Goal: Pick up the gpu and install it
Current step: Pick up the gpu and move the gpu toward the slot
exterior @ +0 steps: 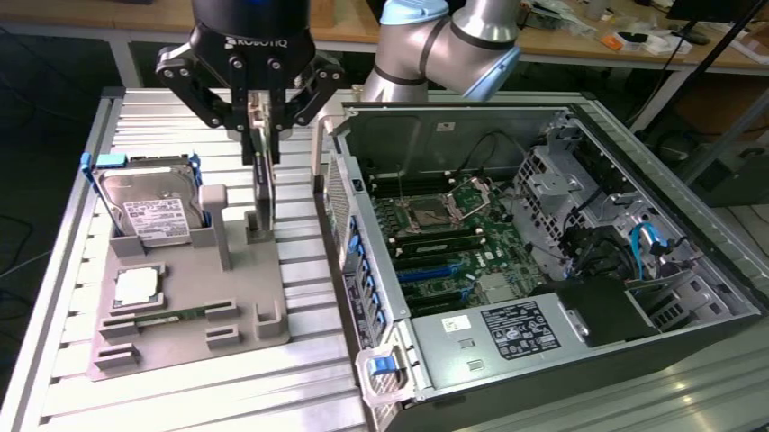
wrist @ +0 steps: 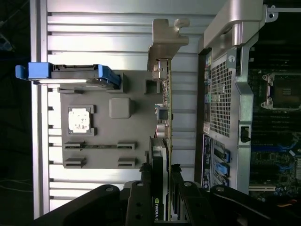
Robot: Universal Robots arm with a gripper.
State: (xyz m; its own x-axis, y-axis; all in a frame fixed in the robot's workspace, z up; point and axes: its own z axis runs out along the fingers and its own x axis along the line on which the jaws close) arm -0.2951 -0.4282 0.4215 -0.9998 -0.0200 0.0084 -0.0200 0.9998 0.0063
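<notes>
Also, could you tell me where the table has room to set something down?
Free: the ribbed table between the grey fixture and its near edge, and the narrow strip on the exterior view's left of it. Crowded: beside the computer case, where the gripper grips the gpu.

Ribbed aluminium table with two things on it.
The silver slatted table (exterior: 180, 391) carries a flat grey holder plate (exterior: 234, 301) toward the exterior view's left. Just beside it, toward the exterior view's right, a large computer case (exterior: 360, 297) lies on its side, open, with its circuit boards facing up.
</notes>
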